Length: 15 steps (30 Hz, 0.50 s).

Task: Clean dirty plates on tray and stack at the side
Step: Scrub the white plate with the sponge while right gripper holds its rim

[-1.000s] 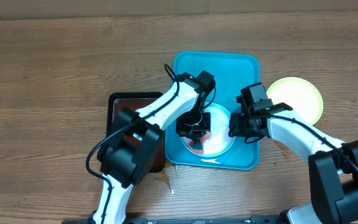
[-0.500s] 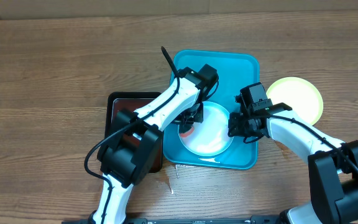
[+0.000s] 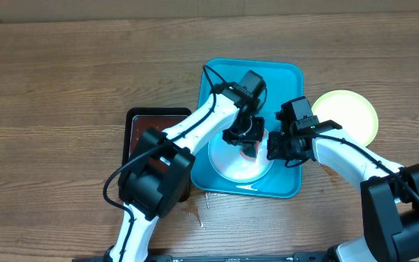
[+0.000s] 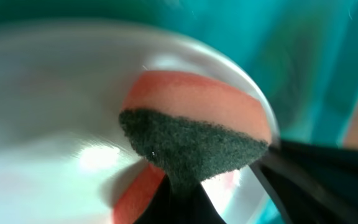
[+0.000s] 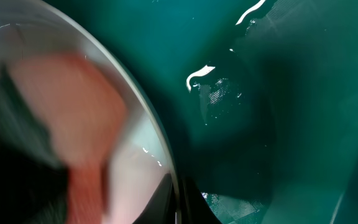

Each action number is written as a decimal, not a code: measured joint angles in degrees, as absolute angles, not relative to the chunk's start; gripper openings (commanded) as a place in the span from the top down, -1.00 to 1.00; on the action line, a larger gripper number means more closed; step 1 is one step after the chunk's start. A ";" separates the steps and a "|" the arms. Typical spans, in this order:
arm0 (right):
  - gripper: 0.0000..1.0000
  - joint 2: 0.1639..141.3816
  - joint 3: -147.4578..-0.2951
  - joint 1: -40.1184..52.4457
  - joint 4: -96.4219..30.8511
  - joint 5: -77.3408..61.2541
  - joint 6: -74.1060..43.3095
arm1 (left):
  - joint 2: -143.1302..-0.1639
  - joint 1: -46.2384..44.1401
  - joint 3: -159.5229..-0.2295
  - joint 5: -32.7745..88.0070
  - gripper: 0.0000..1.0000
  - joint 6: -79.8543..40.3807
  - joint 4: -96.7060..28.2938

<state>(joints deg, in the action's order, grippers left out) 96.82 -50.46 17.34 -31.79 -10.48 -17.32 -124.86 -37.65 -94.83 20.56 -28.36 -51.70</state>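
Within blue tray (image 3: 286, 81), plate (image 3: 231, 167) beneath sponge (image 4: 191, 140).

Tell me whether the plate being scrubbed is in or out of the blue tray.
In. The plate lies inside the rim of the tray, with the sponge on it.

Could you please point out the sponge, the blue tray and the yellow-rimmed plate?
sponge (image 4: 194, 142): left wrist view, dark scouring face.
blue tray (image 3: 282, 80): overhead view, bare far corner.
yellow-rimmed plate (image 3: 349, 115): overhead view, its centre.
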 measured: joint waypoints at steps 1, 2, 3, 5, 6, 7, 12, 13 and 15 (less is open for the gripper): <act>0.92 96.82 -50.46 17.34 -31.79 -10.48 -17.32 | -124.86 -37.89 -94.85 21.37 0.92 -28.29 -52.80; 0.92 96.82 -50.46 17.34 -31.86 -10.46 -17.30 | -124.86 -38.13 -94.85 21.80 0.92 -28.27 -53.45; 0.92 96.82 -50.46 17.34 -31.94 -10.48 -17.30 | -124.86 -38.28 -94.85 22.28 0.92 -28.29 -54.43; 0.92 96.82 -50.46 17.34 -32.01 -10.48 -17.32 | -124.86 -38.39 -94.87 22.59 0.91 -28.29 -56.21; 0.92 96.82 -50.46 17.34 -32.01 -10.46 -17.28 | -124.86 -38.37 -94.85 22.55 0.92 -28.29 -57.10; 0.92 96.82 -50.46 17.34 -32.01 -10.48 -17.30 | -124.86 -38.24 -94.87 22.50 0.91 -28.27 -57.98; 0.92 96.82 -50.46 17.34 -32.03 -10.48 -17.30 | -124.86 -37.71 -94.94 17.17 0.91 -28.77 -64.99; 0.92 96.82 -50.46 17.37 -31.99 -10.48 -17.30 | -124.86 -37.71 -94.94 15.00 0.91 -29.17 -66.70; 0.92 96.82 -50.46 17.37 -32.01 -10.50 -17.30 | -124.86 -37.60 -94.91 10.41 0.91 -30.09 -69.28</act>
<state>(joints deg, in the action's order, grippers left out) 96.82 -50.46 17.37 -32.01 -10.50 -17.30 -124.86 -37.60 -94.91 10.41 -30.09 -69.28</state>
